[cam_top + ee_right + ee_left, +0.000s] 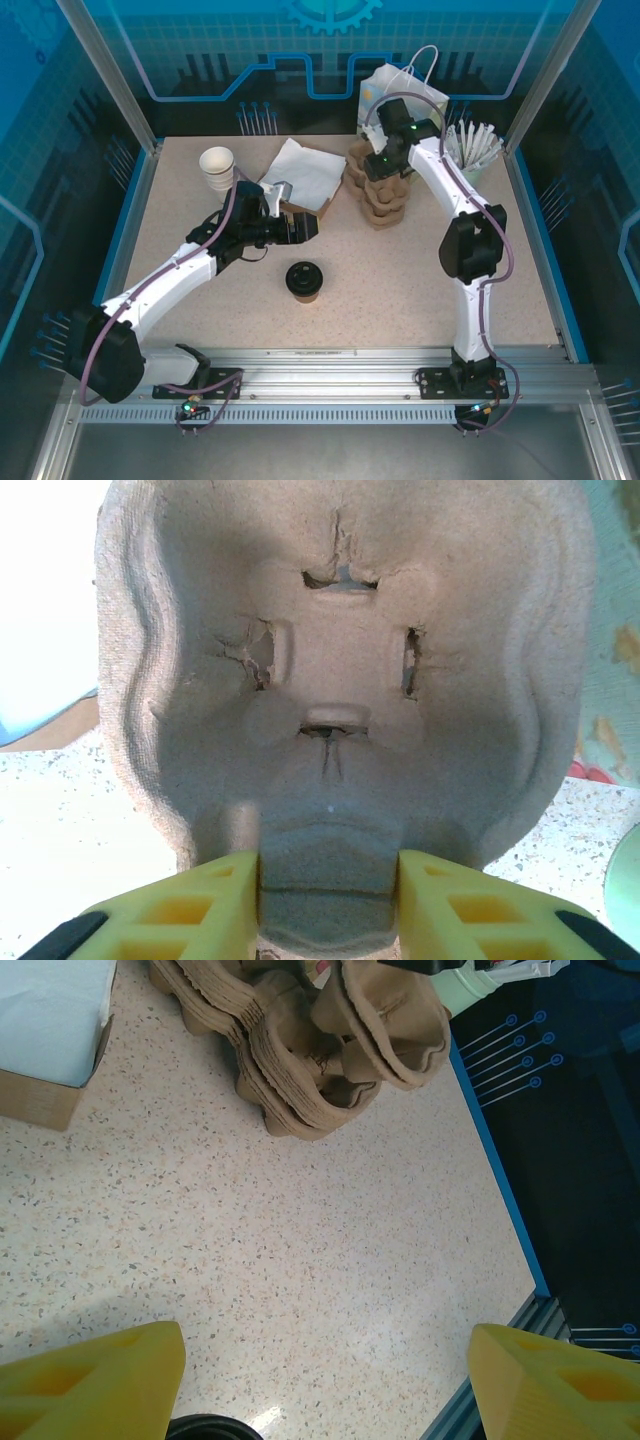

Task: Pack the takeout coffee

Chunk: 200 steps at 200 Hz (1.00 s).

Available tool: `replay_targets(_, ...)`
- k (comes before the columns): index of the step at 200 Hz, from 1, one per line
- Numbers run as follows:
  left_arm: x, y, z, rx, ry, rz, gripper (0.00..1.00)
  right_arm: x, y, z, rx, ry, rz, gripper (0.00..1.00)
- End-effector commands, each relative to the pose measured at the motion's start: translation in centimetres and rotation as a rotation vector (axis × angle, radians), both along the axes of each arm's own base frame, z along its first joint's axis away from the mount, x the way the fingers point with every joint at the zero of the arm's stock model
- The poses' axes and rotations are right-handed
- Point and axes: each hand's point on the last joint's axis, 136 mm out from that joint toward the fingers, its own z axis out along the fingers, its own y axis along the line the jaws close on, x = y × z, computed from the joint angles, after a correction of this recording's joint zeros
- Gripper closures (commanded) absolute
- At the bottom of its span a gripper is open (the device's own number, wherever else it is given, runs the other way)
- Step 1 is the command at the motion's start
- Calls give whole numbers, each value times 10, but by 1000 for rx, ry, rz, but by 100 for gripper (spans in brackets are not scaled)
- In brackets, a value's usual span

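Coffee cup [303, 281] sits at six o'clock from the wide-open, empty left pincer [308, 228] — right pincer [330, 885] pinches a cardboard tray [340, 630].

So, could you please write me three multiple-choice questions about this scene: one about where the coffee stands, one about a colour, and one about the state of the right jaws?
1. Where does the takeout coffee stand?
A) on the table, about the middle, between the two arms
B) at the far left corner
C) at the far right corner

2. Which colour is its lid?
A) white
B) red
C) black

3. How do the jaws of the right gripper stand?
A) wide open, with nothing between them
B) closed on an edge of the pulp cup carrier
C) closed on the takeout coffee

Answers:
1 A: the top view shows it alone on the bare middle of the table.
2 C: seen from above, the round lid is black.
3 B: in the right wrist view, both jaws press a ridge of the carrier.
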Motion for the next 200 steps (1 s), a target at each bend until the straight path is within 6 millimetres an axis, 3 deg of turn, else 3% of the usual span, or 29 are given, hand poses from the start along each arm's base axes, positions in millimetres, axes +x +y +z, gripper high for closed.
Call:
replay_targets(1,-3,0,1,14,-27,-13,24,-7,3,8,18,12,3,60)
replay_targets(68,-5,2,1,21,-29,-9,24,-5,5,-31,23,120,-15,58)
replay_targets(134,-6,3,-3,23,-23,-8,24,-1,4,-42,11,139,-21,49)
replay_targets(193,-8,4,-4,23,-19,-8,24,5,4,-45,7,134,-31,49)
replay_targets(195,-8,4,-4,22,-20,-9,24,6,5,-55,0,152,-31,49)
replay_targets(200,-9,4,-5,22,-18,-8,24,6,4,-59,-4,159,-32,49)
